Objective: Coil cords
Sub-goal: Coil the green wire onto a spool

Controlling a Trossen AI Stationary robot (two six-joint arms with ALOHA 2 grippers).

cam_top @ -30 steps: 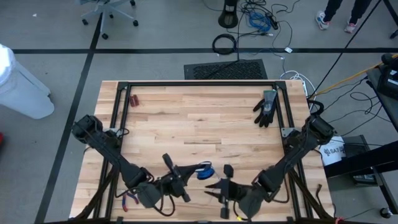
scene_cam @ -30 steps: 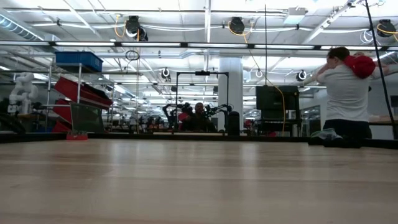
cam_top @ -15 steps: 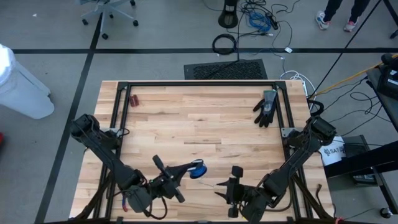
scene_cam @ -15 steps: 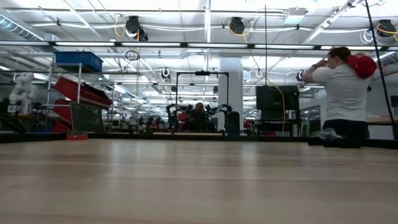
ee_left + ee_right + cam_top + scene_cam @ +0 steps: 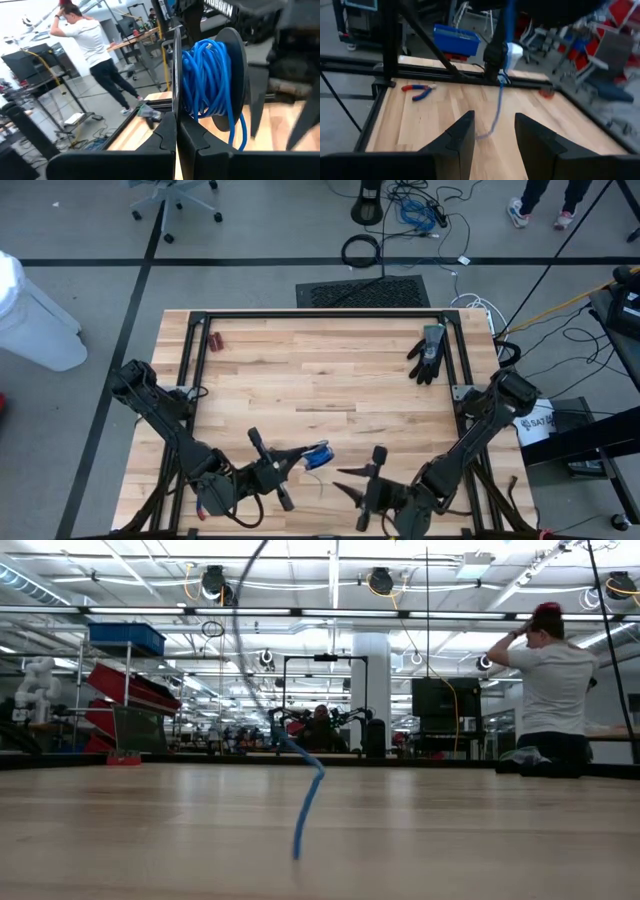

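Gripping blue cord (image 5: pixel 318 457) coil, left claw (image 5: pixel 290 460) near table's (image 5: pixel 320 370) front edge; right claw (image 5: pixel 352 485) released beside.

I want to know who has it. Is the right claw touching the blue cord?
Apart. In the right wrist view, the open right end effector sits short of the blue cord.

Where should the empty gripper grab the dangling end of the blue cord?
Probably on the loose tail hanging below the coiled blue cord, which the shut left gripper holds. The open right gripper could come in level from its own side, fingers either side of the thin, nearly vertical strand just above the table.
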